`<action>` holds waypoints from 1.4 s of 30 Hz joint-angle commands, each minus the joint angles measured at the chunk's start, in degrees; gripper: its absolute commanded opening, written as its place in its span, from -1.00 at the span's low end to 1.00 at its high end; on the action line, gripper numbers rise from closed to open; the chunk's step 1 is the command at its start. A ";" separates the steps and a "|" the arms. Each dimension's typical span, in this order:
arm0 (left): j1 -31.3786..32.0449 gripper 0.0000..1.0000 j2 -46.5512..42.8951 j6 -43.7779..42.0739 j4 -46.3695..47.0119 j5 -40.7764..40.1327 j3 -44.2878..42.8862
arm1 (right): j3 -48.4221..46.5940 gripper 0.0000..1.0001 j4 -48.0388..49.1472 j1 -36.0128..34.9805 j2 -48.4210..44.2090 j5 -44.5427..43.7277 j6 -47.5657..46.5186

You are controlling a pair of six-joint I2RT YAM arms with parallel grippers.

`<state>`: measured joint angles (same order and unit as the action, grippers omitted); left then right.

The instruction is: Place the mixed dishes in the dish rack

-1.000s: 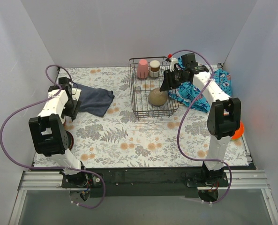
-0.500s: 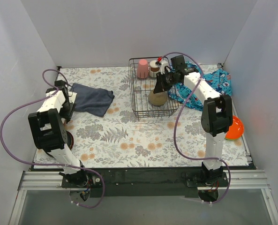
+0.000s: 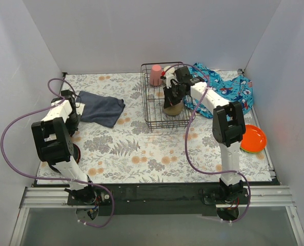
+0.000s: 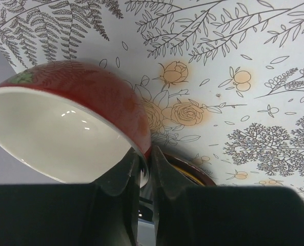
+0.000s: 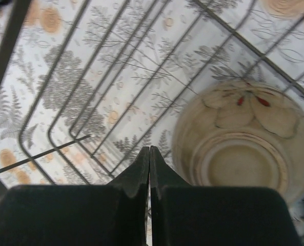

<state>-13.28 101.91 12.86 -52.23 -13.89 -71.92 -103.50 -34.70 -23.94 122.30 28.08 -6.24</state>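
Black rack [image 3: 150,110]; pink cup [image 3: 156,75]; tan bowl [image 5: 244,138] with a painted flower; red bowl [image 4: 90,100], white inside; orange plate [image 3: 253,137]; navy cloth [image 3: 101,108]; blue patterned cloth [image 3: 228,91]; table [image 3: 141,148] white, grey-leaved, orange-flowered.

Over on the far left of the dish rack [image 3: 164,124], the left arm [image 3: 53,138] is folded up tight, elbow hiked high, forearm angling toward the back, wrist tipped down. The left gripper [image 4: 145,169] has its jaws pinched on the rim of the dark red bowl [image 4: 90,97], one finger at the inner wall and one at the outer. The right arm [image 3: 227,128] rises from its base, right of the rack and nearer than it, then slants its forearm in over the rack's right wall. The right gripper [image 5: 149,169] points down inside the rack, fingers pressed flat together, nothing between them.
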 commanded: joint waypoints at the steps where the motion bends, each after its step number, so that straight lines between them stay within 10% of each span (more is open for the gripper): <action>1: -0.26 -1.00 -0.22 1.72 -2.61 2.81 -3.04 | -3.20 -0.97 -0.55 0.30 -0.57 -10.83 -3.68; 10: -0.17 -1.00 0.84 3.31 -8.24 6.94 -10.95 | -2.76 -0.97 -0.81 0.48 -0.57 -18.85 -4.66; 21: 3.34 -1.00 1.36 5.15 -19.21 13.80 -32.30 | -3.02 -0.97 2.00 0.74 -6.89 1.98 0.52; 31: 13.53 -1.00 9.00 7.70 -26.61 44.70 -54.20 | -2.05 -0.97 2.27 6.10 -12.70 -4.69 2.37; 36: 22.23 -1.00 11.72 14.37 -16.88 69.90 -54.89 | 0.93 -0.97 2.00 11.10 -15.86 -9.97 2.99; 42: 28.66 -1.00 20.43 25.79 -3.64 80.50 -64.32 | 6.20 -0.97 1.39 13.92 -18.84 -12.69 2.73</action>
<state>13.91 122.72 28.80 -69.32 51.35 -132.55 -100.22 -33.32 -10.41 107.15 18.09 -3.64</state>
